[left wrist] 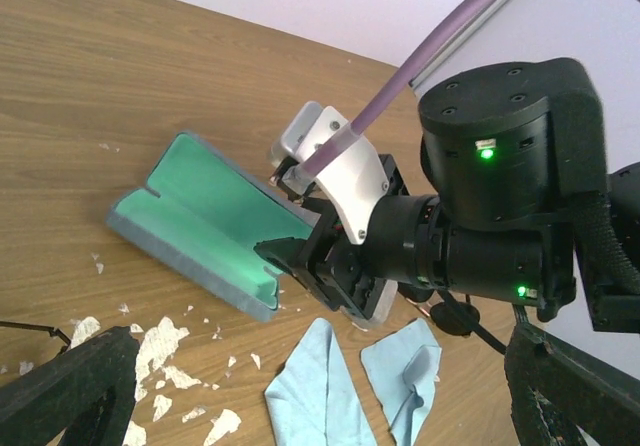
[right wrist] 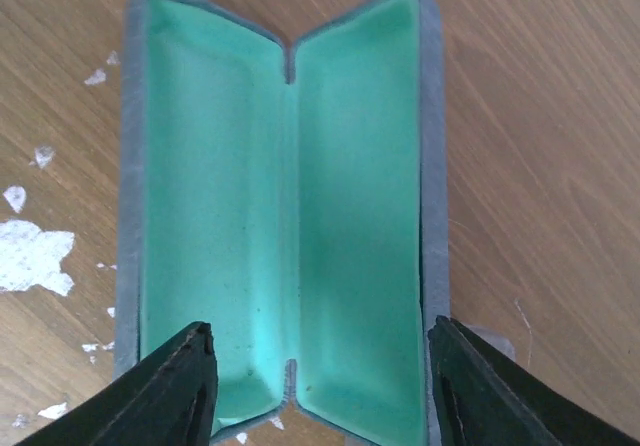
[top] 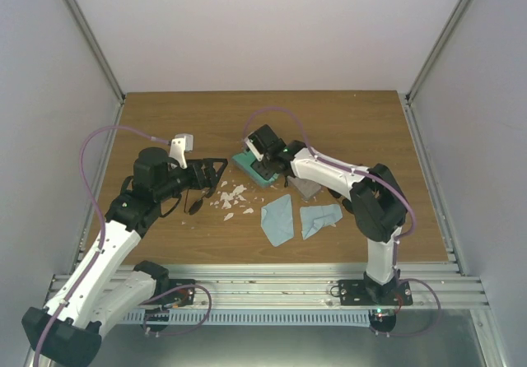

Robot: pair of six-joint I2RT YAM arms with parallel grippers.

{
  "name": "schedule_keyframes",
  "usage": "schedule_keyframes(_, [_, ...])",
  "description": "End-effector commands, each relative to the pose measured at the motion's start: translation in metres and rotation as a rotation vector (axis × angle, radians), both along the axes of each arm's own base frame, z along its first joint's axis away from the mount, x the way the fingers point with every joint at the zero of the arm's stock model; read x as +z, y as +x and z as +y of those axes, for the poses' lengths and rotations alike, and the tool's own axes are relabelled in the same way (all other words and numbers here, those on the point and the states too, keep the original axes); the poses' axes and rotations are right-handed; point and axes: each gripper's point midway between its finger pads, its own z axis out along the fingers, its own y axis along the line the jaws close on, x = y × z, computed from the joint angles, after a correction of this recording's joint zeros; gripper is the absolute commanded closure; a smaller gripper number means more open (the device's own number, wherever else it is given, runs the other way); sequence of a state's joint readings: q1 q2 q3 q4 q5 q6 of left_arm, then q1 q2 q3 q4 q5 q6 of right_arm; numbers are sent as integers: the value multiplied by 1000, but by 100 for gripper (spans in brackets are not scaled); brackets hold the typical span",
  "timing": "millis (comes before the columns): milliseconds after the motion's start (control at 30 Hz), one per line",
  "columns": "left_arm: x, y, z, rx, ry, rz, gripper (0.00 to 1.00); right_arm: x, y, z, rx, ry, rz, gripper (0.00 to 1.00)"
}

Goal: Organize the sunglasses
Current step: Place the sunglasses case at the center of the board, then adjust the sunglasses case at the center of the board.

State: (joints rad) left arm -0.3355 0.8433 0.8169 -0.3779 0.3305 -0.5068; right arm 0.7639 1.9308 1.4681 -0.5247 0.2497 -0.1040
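Observation:
One pair of sunglasses [top: 194,205], thin and dark, lies on the wood just below my left gripper [top: 216,169], which is open and holds nothing. In the left wrist view only a thin dark wire [left wrist: 30,328] of it shows at the left edge. A grey case [top: 254,169] lies open with its green lining [right wrist: 250,216] up. My right gripper [right wrist: 325,366] hangs over the case's near end, open, its fingers [right wrist: 185,381] straddling the lining without clamping it. Other dark sunglasses show under my right arm.
Two light-blue cloths [top: 277,221] [top: 319,217] lie in front of the case. A second, grey case [top: 306,188] sits under the right arm. White scraps [top: 230,196] are scattered between the grippers. The left gripper [left wrist: 320,366] faces the right wrist [left wrist: 480,216].

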Motion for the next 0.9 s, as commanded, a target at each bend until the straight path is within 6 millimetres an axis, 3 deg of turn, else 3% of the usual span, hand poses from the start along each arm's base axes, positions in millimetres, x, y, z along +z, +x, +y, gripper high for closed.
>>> schedule_keyframes(0, [5,4,2,7,4,-39,1,45,-3,9,-52,147,-51,39])
schedule_keyframes(133, [-1,6,6,35,14,-18,1,51,-30,17,-119,289,3,44])
schedule_keyframes(267, [-10,5,5,36,7,7,1,27,-59,28,-157,433,146,56])
schedule_keyframes(367, [-18,4,4,31,-2,31,1,15,-56,31,-212,450,174,63])
schedule_keyframes(467, [-24,3,2,27,-10,52,1,16,-48,46,-195,478,174,64])
schedule_keyframes(700, [-32,0,4,35,-13,77,1,-15,-22,53,-270,391,160,70])
schedule_keyframes(867, [-37,-1,4,37,-12,90,1,-40,-27,56,-257,348,210,78])
